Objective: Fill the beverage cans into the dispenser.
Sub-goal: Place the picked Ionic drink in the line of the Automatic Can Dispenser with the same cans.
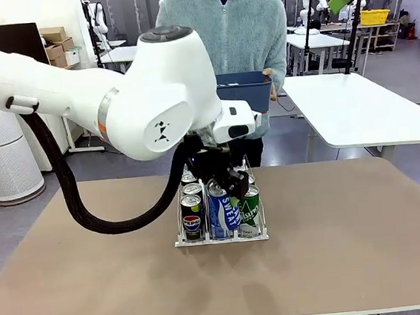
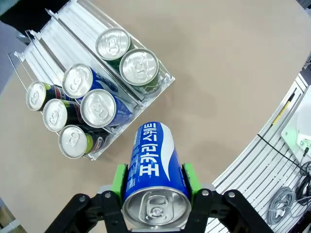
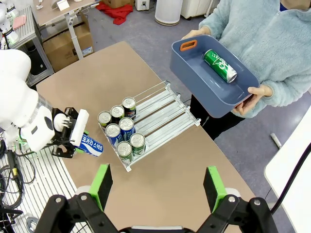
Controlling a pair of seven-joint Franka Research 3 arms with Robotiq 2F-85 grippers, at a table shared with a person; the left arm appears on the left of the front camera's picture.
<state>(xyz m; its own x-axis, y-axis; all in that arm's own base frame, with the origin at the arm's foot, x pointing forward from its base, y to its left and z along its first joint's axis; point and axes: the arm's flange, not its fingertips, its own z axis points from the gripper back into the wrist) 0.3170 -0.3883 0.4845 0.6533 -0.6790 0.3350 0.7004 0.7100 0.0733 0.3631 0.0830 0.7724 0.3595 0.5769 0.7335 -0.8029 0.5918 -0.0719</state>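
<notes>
My left gripper [image 2: 154,178] is shut on a blue-and-white can [image 2: 151,155], its green pads on either side and its silver top facing the camera. It holds the can tilted just off the near end of the dispenser [image 2: 58,34]. In the right wrist view the same can [image 3: 90,144] hangs in the left gripper [image 3: 73,135] beside the dispenser [image 3: 165,114]. The dispenser's lanes hold several upright cans: black Pepsi [image 2: 74,141], blue-and-white [image 2: 98,108] and green [image 2: 139,66]. My right gripper [image 3: 158,187] stands open high above the table. From the front, the left arm covers much of the dispenser [image 1: 182,242].
At the far edge a person holds a blue bin [image 3: 194,73] with one green can [image 3: 219,65] lying in it; the bin [image 1: 244,91] is above the table's far side. The far ends of the dispenser lanes are free. Bare tabletop [image 1: 351,233] surrounds the rack.
</notes>
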